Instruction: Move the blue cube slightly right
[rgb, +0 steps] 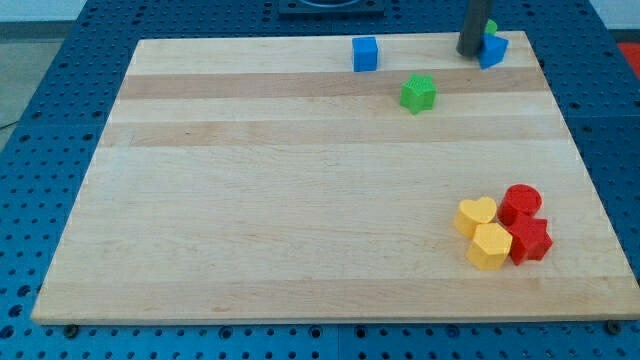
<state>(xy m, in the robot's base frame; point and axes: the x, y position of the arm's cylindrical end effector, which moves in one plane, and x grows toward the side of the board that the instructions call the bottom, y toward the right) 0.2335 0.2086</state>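
Observation:
The blue cube (365, 54) sits near the top edge of the wooden board (250, 200), a little right of centre. My tip (469, 52) is at the view's top right, well to the right of the cube. It stands right against the left side of another blue block (493, 51), with a green block (491, 28) partly hidden behind the rod. A green star-shaped block (418, 93) lies below and right of the blue cube.
A cluster at the view's lower right holds a yellow heart (475, 215), a yellow hexagon block (490, 246), a red cylinder (521, 203) and a red star-shaped block (529, 240). A blue pegboard table (40, 150) surrounds the board.

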